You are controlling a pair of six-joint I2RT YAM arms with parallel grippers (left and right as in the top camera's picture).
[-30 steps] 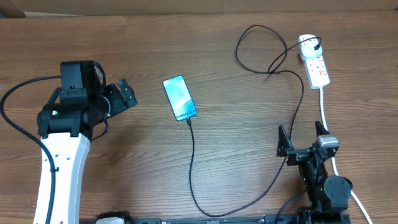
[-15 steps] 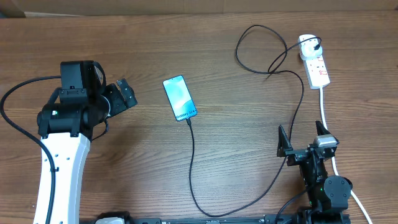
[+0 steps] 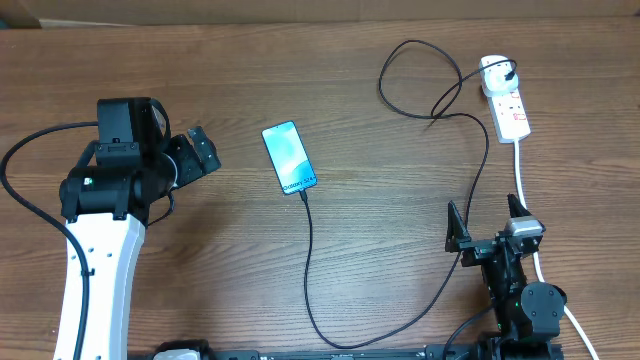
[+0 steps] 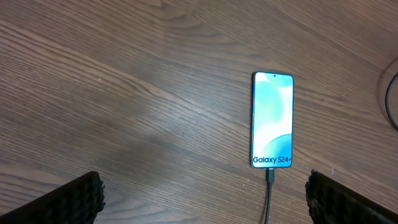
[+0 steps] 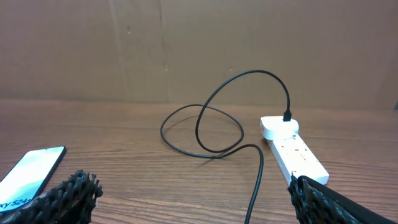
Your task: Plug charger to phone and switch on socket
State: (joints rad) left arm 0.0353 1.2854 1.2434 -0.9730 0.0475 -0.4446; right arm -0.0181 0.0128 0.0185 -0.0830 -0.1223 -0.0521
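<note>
The phone (image 3: 290,158) lies face up mid-table with its screen lit; it also shows in the left wrist view (image 4: 272,118) and at the left edge of the right wrist view (image 5: 28,174). The charger cable (image 3: 310,262) loops across the table. Its small connector (image 4: 270,177) sits against the phone's bottom edge, and its black plug (image 3: 511,72) stands in the white socket (image 3: 507,100) at the far right (image 5: 292,146). My left gripper (image 3: 192,152) (image 4: 202,196) is open, left of the phone. Near the front edge, my right gripper (image 3: 485,226) (image 5: 199,199) is open and holds nothing.
The socket's thick white cord (image 3: 522,170) runs down past the right gripper's right finger. A brown cardboard wall (image 5: 186,43) closes the table's far side. The left arm's own black cable (image 3: 20,185) curves at the far left.
</note>
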